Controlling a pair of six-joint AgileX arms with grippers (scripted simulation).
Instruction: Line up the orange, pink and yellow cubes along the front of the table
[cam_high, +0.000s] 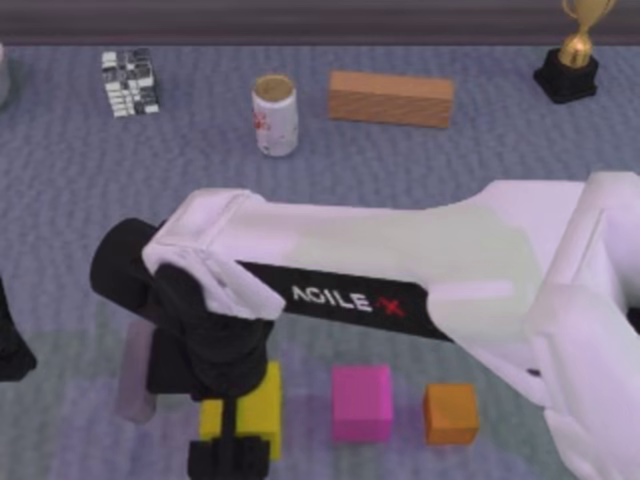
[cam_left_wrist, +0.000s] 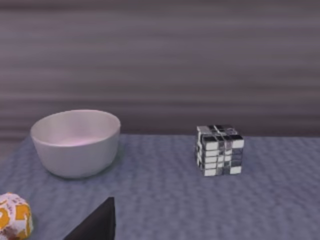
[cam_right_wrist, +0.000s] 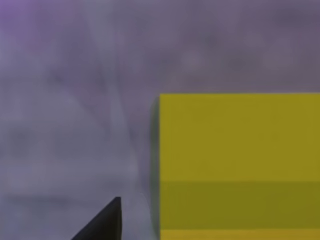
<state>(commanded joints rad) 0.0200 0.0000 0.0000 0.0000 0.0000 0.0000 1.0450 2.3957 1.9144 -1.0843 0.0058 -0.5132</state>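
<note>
Over the yellow cube (cam_high: 262, 400) hangs the right end effector (cam_high: 232, 440).

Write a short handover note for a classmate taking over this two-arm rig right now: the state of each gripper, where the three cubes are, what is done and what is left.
Right gripper: reached across to the table's front left, directly over the yellow cube; whether the jaws are open or shut cannot be seen.
Left gripper: parked at the left edge; only a dark tip shows in its wrist view.
Cubes: yellow, pink cube and orange cube sit in a row along the front, left to right, with gaps between them.
Done: the row looks formed.
Left: confirm the yellow cube is released, then pull the right arm back.
</note>
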